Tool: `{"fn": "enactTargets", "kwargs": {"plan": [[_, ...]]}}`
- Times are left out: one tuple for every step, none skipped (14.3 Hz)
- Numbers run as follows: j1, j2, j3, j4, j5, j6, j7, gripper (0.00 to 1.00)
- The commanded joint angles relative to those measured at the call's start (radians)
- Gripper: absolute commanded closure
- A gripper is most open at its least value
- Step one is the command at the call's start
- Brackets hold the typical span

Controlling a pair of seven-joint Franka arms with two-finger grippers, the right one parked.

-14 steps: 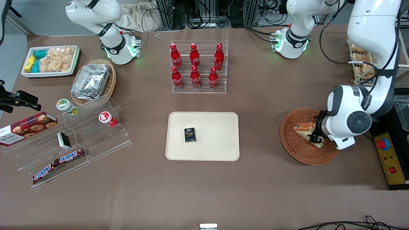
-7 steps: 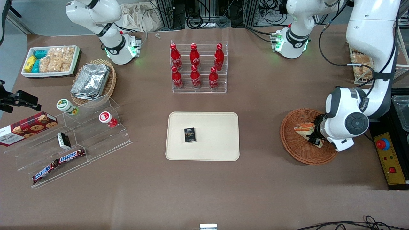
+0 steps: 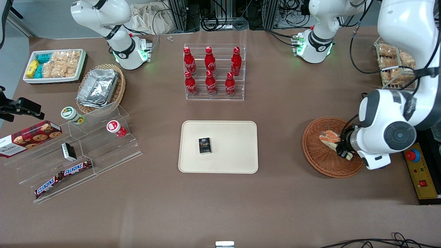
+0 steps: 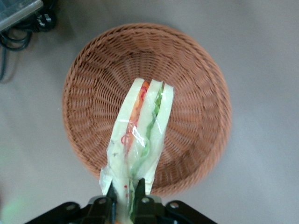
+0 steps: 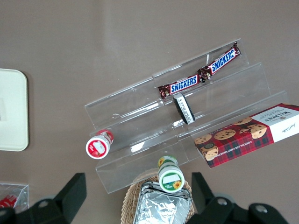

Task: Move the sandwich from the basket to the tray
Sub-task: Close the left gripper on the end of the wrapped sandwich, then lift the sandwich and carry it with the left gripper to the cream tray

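Observation:
The sandwich (image 3: 330,138), a wrapped white-bread wedge with orange and green filling, hangs lifted above the round reddish-brown wicker basket (image 3: 318,156) toward the working arm's end of the table. My left gripper (image 3: 342,148) is shut on one end of the sandwich. In the left wrist view the black fingers (image 4: 139,195) pinch the sandwich (image 4: 140,130), which hangs over the basket (image 4: 196,107), clear of its floor. The cream-beige tray (image 3: 234,151) lies at mid-table with a small black box (image 3: 204,145) on it.
A clear rack of red cola bottles (image 3: 213,72) stands farther from the front camera than the tray. A control box with a red button (image 3: 421,168) lies beside the basket. A wire rack of bagged snacks (image 3: 392,65) stands near the working arm.
The gripper has risen with the sandwich held in it; the sandwich has come up off the basket floor and tilted, and the arm's wrist has shifted slightly away from the tray.

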State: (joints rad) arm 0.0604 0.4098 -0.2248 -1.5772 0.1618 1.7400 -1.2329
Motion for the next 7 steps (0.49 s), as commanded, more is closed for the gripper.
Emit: {"fn": "enactTargets", "kwargs": {"plan": [[-0.004,-0.002,-0.069,0.144,-0.039,-0.149,0.143,1.0],[-0.004,0.004,-0.117,0.195,-0.053,-0.19,0.195,1.0],[-0.005,0.012,-0.166,0.225,-0.067,-0.209,0.238,1.0],[-0.005,0.023,-0.226,0.227,-0.068,-0.203,0.292,1.0],[-0.007,0.041,-0.285,0.227,-0.067,-0.2,0.352,1.0],[-0.019,0.07,-0.326,0.232,-0.067,-0.195,0.389,1.0],[-0.045,0.098,-0.347,0.235,-0.067,-0.173,0.386,1.0]]}}
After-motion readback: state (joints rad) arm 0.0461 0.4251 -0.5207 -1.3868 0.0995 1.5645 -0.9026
